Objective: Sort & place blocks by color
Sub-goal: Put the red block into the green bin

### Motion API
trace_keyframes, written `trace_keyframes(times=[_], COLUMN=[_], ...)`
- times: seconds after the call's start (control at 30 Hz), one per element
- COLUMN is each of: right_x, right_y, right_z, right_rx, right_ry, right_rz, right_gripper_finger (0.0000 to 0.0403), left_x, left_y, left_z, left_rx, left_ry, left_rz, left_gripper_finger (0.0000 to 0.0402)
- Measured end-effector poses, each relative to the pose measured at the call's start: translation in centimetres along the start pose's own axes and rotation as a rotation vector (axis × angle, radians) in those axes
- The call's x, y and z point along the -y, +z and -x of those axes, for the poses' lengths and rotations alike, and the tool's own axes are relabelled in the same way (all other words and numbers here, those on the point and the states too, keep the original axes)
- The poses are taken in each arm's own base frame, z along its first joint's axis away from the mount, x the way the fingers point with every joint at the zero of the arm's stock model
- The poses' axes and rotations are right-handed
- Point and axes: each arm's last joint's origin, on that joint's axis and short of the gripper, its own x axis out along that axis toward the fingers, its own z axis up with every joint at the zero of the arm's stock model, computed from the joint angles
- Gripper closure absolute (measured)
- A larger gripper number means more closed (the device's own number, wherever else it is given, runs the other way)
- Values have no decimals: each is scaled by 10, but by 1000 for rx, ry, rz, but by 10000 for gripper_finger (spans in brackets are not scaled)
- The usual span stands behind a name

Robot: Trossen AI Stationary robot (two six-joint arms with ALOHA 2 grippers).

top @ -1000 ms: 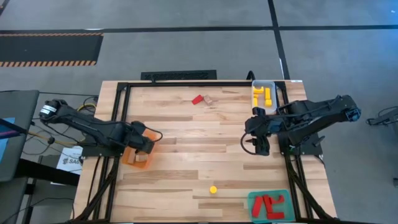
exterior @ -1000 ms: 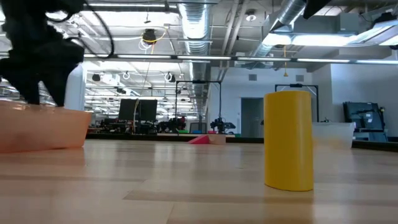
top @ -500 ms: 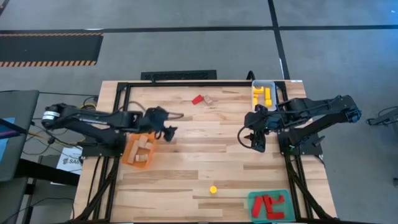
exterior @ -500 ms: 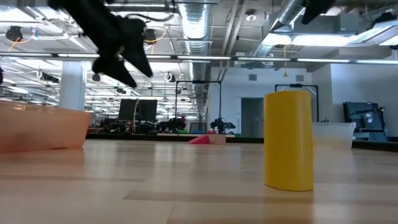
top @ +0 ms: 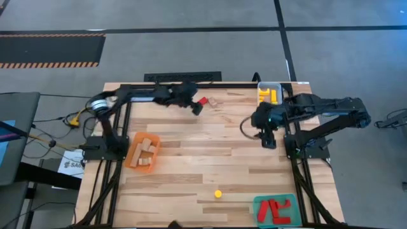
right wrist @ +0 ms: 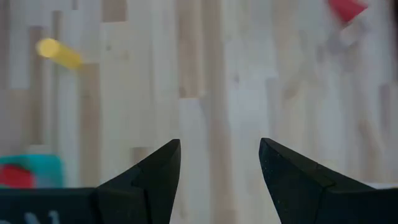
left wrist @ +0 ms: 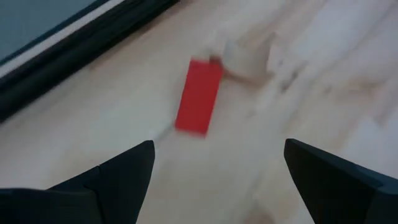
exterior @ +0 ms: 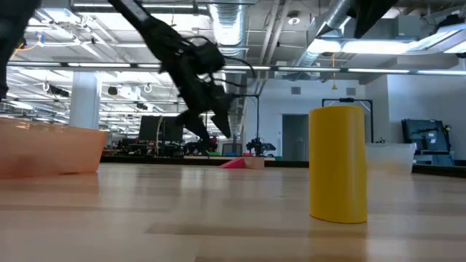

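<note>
Pale wood bench (top: 191,152) fills the scene. Left end effector (top: 198,108), jaws spread and empty, has swung from the orange tray (top: 134,159) to the far edge, just beside the red block (top: 203,101) and wooden block (top: 213,102). Right end effector (top: 269,141), open, empty, hangs at right. Yellow cylinder (top: 218,193) stands near.

Two blocks (top: 207,101) are seen touching at the far edge of the desk (top: 210,152), left tool (top: 196,108) just beside them. Tray with blocks (top: 142,152) sits left; another tray (top: 269,94) far right; a third (top: 275,208) near right. Lone cylinder (top: 218,193) stands near centre.
</note>
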Motion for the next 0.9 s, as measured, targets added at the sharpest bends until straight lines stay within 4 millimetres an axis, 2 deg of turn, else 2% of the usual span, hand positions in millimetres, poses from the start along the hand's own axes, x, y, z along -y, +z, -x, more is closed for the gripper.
trace_keyframes(times=[0.2,0.37,0.53,0.73,0.8,0.9], right_x=[36,62,80,95,98,100], right_y=[0,-4,-7,-7,-5,-5], right_z=[4,8,10,13,13,14], right_rx=[21,32,45,98,122,133], right_ry=[-66,-63,-69,-86,-85,-80], right_rz=[73,78,39,-21,-30,-43], right_gripper_finger=[163,163,163,163,163,163], left_x=[6,7,6,8,7,6], left_y=[35,45,44,47,47,47], left_z=[-51,-80,-97,-99,-99,-99], left_rx=[-104,-207,-289,-289,-291,-299], left_ry=[38,64,93,79,66,30], left_rz=[-100,-137,-160,-202,-203,-204], left_gripper_finger=[56,56,56,61,77,125])
